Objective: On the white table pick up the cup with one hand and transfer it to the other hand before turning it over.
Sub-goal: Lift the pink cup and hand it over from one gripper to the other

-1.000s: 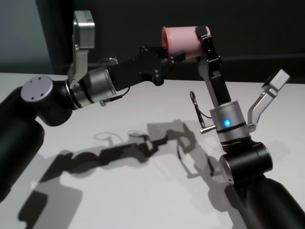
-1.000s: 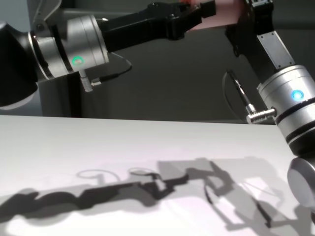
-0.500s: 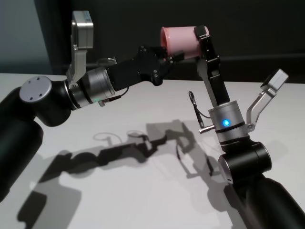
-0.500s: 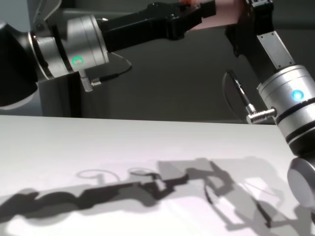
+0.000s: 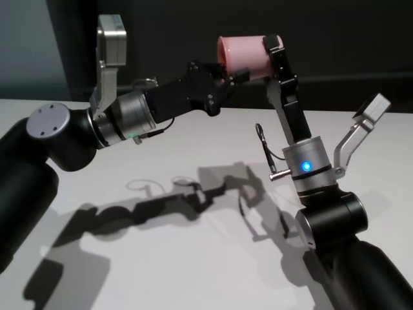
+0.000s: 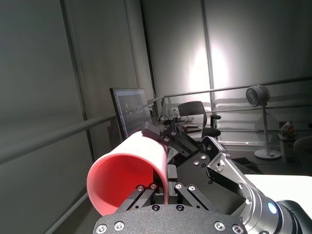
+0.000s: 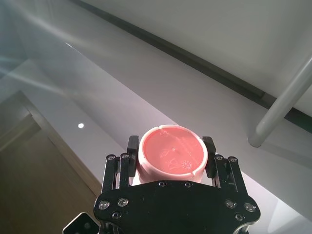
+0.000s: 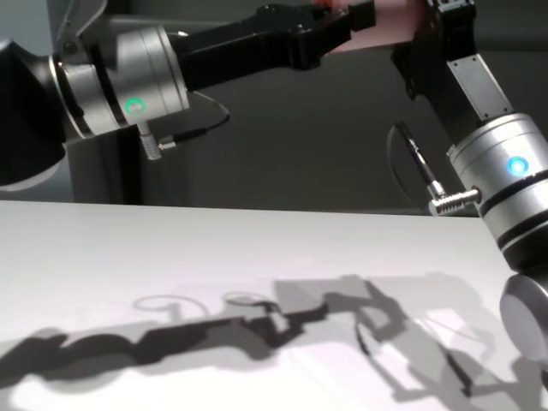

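Observation:
The pink cup is held on its side high above the white table, its mouth toward my left. My right gripper reaches up from below and is shut on the cup's base end; in the right wrist view the flat base sits between its fingers. My left gripper reaches in from the left at the rim. In the left wrist view the open mouth faces the camera and the left gripper straddles the lower rim wall, closed against it. The chest view shows only a sliver of the cup.
Both arms cast dark shadows on the tabletop below. A dark wall stands behind the table's far edge. My right arm's silver wrist with a blue light rises at the right, and my left arm's wrist is at the left.

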`<state>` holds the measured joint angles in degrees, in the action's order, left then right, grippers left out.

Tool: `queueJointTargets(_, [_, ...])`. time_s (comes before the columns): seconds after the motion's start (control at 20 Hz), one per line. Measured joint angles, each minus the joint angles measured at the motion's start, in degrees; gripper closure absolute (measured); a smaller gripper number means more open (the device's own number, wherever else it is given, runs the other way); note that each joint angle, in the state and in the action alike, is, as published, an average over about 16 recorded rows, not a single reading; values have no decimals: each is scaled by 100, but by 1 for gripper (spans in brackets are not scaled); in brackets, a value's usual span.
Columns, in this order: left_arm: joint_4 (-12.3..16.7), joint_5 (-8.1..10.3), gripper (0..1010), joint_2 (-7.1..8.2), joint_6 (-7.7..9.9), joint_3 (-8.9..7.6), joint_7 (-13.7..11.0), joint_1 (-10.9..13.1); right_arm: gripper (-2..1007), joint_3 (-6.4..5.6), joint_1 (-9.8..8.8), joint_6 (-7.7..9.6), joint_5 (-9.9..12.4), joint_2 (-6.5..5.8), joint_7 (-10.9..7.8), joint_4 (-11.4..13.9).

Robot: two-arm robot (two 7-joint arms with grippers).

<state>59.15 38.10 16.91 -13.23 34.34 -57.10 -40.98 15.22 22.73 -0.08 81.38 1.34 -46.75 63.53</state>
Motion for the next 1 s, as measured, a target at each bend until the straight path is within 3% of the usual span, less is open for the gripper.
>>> queueJointTargets(0.4, [0,0,821,0,0,0,0,0,249,0,0,1,0,0,0,0])
queueJointTargets(1.0, [0,0,396,0,0,0,0,0,249,1,0,2,0,1,1,0])
